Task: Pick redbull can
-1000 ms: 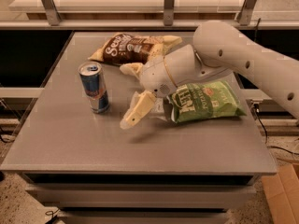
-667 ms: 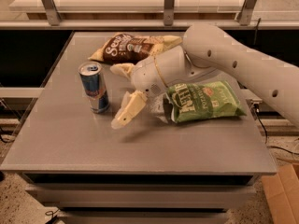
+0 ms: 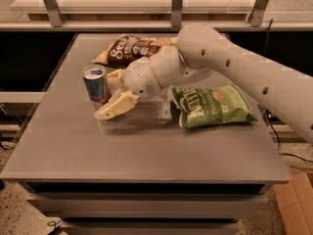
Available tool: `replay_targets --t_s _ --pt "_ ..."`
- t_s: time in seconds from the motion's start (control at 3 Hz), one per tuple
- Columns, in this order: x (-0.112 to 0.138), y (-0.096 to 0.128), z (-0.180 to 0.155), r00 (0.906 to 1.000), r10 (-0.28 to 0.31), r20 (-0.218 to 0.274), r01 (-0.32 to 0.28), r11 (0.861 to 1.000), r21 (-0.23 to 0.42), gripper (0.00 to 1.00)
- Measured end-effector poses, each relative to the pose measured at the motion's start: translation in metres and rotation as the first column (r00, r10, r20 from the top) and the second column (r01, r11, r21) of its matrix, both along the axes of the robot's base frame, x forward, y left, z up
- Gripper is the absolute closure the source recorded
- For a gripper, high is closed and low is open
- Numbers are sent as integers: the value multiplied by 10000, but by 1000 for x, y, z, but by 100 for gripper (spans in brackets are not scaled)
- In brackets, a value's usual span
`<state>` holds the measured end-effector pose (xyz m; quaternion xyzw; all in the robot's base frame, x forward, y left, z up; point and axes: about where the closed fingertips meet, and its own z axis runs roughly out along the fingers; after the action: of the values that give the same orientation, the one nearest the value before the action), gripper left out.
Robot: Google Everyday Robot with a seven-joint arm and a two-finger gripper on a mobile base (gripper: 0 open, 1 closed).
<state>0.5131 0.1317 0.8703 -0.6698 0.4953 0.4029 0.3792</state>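
Toward the left of the grey table (image 3: 146, 155) stands the redbull can (image 3: 95, 84), upright, silver top showing. Right beside it sits the gripper (image 3: 106, 95), fingers (image 3: 116, 106) spread apart, one low in front, one behind, nothing grasped. Behind the can lies a brown chip bag (image 3: 129, 49). Off right, past the white arm (image 3: 234, 67), lies a green chip bag (image 3: 210, 105).

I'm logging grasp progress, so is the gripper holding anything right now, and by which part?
Nothing is held. The gripper is open, its fingers spread beside the can, which stands upright on the table.
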Motion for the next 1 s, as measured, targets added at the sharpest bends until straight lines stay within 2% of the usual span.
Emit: replay_targets --t_s 0.67,1.0 --pt "3 10 15 9987 511 -32 -509 9981 344 88" --pt "5 10 30 9972 745 -45 -742 9962 461 100"
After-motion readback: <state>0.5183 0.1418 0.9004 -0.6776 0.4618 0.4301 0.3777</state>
